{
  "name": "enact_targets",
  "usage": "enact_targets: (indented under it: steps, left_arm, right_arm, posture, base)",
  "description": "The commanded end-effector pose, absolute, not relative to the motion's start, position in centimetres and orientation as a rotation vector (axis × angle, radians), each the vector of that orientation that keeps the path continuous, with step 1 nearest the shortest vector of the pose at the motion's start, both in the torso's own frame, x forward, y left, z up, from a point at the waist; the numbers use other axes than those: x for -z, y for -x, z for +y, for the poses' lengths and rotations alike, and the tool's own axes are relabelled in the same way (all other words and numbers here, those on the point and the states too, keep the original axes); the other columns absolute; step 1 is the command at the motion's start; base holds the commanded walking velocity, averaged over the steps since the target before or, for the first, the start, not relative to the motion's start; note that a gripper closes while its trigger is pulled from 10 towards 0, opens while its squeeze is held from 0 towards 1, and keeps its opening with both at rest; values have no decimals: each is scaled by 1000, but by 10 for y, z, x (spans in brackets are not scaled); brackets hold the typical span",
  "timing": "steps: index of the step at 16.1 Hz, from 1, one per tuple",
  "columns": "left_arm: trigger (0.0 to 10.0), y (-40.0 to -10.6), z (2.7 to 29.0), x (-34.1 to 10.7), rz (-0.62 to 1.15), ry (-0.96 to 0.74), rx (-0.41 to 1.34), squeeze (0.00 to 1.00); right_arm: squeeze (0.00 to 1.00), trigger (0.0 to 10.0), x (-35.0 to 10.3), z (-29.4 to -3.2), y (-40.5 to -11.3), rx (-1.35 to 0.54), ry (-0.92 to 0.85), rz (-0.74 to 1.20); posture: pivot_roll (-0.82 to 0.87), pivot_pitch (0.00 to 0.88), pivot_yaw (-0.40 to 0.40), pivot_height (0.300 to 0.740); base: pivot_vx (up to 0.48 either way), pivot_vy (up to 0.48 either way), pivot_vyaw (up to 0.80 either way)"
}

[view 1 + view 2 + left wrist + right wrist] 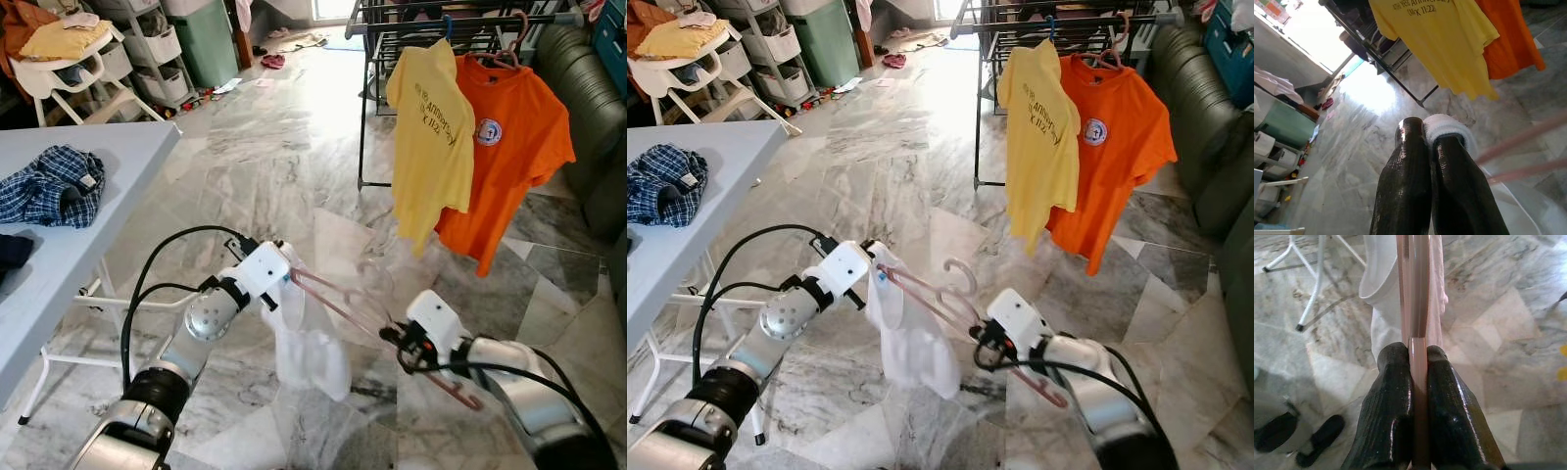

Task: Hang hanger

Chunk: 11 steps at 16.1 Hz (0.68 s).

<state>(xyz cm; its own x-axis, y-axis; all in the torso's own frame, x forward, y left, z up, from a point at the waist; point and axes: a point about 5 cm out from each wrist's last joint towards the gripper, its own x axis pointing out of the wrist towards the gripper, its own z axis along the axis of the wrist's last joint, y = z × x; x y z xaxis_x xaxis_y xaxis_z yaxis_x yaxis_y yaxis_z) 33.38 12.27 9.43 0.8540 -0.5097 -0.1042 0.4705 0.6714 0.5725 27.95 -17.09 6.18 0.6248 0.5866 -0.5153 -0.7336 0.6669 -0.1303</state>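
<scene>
A pink plastic hanger [343, 299] is held low over the marble floor between my two arms, with a white garment [309, 343] hanging from its left end. My left gripper [286, 277] is shut on the white cloth [1444, 128] at that end. My right gripper [400, 338] is shut on the hanger's bar [1419, 357] near its middle. The hanger's hook [962, 269] points up. Ahead to the right stands a dark drying rack [460, 24] with a yellow shirt [431, 137] and an orange shirt [514, 147] hung on it.
A light blue table [88, 196] at the left carries a plaid shirt [49, 186]. A dark sofa [588, 108] stands at the right behind the rack. Shelves, a chair and toys line the back left. Open floor lies between me and the rack.
</scene>
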Motion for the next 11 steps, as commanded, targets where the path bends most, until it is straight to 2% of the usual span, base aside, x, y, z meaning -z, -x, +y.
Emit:
enact_targets:
  steps: [1,4,8,11]
  left_arm:
    - [10000,-335,124,-101,-94,-643,542,0]
    - [10000,-339,126,-107,-101,-632,480,0]
    - [10000,-346,127,-113,-86,-611,415,0]
    - [10000,-348,130,-111,-59,-614,394,0]
  right_arm:
    - [0,10000,-71,-166,-287,-772,354,406]
    - [0,10000,-64,-157,-285,-829,345,432]
    - [0,10000,-28,-149,-255,-950,410,615]
    - [0,10000,-22,-157,-255,-880,437,644]
  posture:
    - [-125,43,158,740]
    - [-122,41,154,740]
    - [-128,39,160,740]
    - [-135,39,168,740]
  base:
    - [0,0,0]
    - [0,0,0]
    - [0,0,0]
    - [0,0,0]
